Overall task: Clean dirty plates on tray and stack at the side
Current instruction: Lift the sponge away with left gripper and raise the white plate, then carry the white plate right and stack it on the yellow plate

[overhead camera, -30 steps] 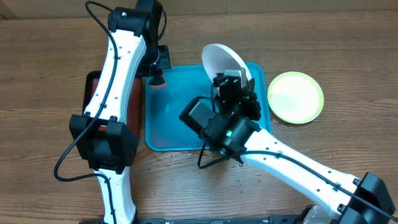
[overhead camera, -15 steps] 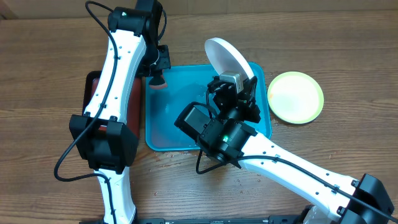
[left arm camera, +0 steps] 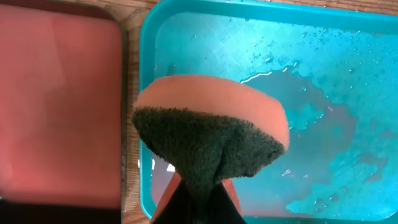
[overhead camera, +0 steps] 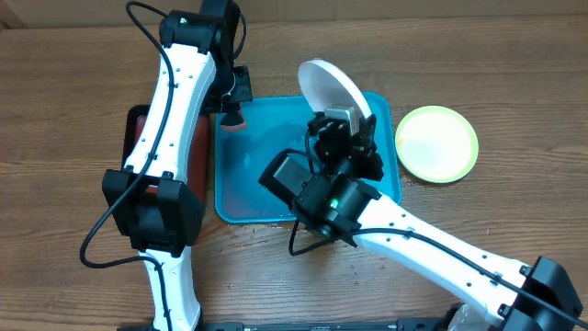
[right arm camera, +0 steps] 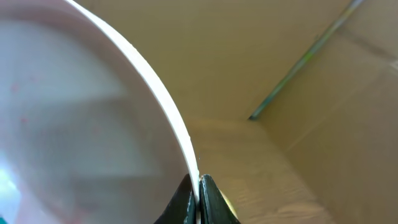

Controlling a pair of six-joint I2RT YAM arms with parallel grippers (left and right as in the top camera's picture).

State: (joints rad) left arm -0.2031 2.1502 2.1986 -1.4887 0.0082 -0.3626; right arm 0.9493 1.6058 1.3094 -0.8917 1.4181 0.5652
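Overhead view, 12 o'clock taken as the far edge of the desk (overhead camera: 73,74). The turquoise tray (overhead camera: 243,179) lies at centre, its long rim running 9 to 3 o'clock. The left wrist view shows its floor wet, with a film of water (left arm camera: 323,106) and scattered droplets. The left tool (left arm camera: 198,202) is clamped on a sponge (left arm camera: 211,118), orange with a dark green scouring face. It pinches the scouring side so that the pad bulges outward. The sponge hangs over the tray's 10 o'clock corner, just inside the rim. It does not touch the tray floor. The right tool (right arm camera: 198,186) is closed on the rim of the white plate (right arm camera: 74,124), one finger on each face of the edge. This plate stands steeply tilted, nearly on edge, over the tray's 1 o'clock corner, its upper part reaching past the far rim. Its inner face carries a few faint pinkish specks, though the wrist view is blurred. The green plate (overhead camera: 436,142) lies flat on the desk at 3 o'clock of the tray, near it but apart, and looks free of smears from overhead. A dark red tray (left arm camera: 59,106) sits at 9 o'clock, just beside the turquoise tray, with a strip of bare wood between them. From overhead it is largely covered by the left arm.
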